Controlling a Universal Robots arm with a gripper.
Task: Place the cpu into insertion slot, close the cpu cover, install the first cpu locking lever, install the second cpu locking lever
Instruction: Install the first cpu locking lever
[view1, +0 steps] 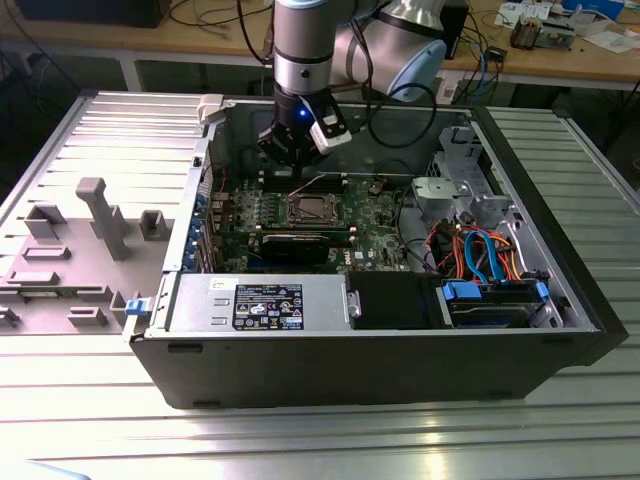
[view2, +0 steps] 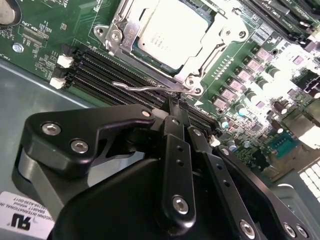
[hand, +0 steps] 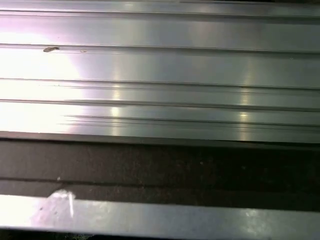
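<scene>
In the exterior view the gripper (view1: 298, 150) hangs upper centre over the socket, while in the second wrist view its jaws look pressed together beside the locking lever (view2: 150, 88), the cpu (view2: 170, 31) seated under the cpu cover (view2: 212, 47) at top centre, so press the lever squarely.

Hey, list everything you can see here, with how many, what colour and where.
computer case: one, black, open on the ribbed metal table.
green board: one, on the case floor.
cpu: one, silver-grey, seated in the socket.
cpu cover: one, silver frame, down around the cpu.
locking lever: one seen clearly, thin silver wire, along the socket edge nearest the hand.
memory slots: several, black, beside the socket.
power supply: one, grey, at the case front.
cables: several, blue and orange, toward the exterior view's right.
grey fixtures: several, exterior view's left.
hand: one, black, fingertips together by the lever.
</scene>
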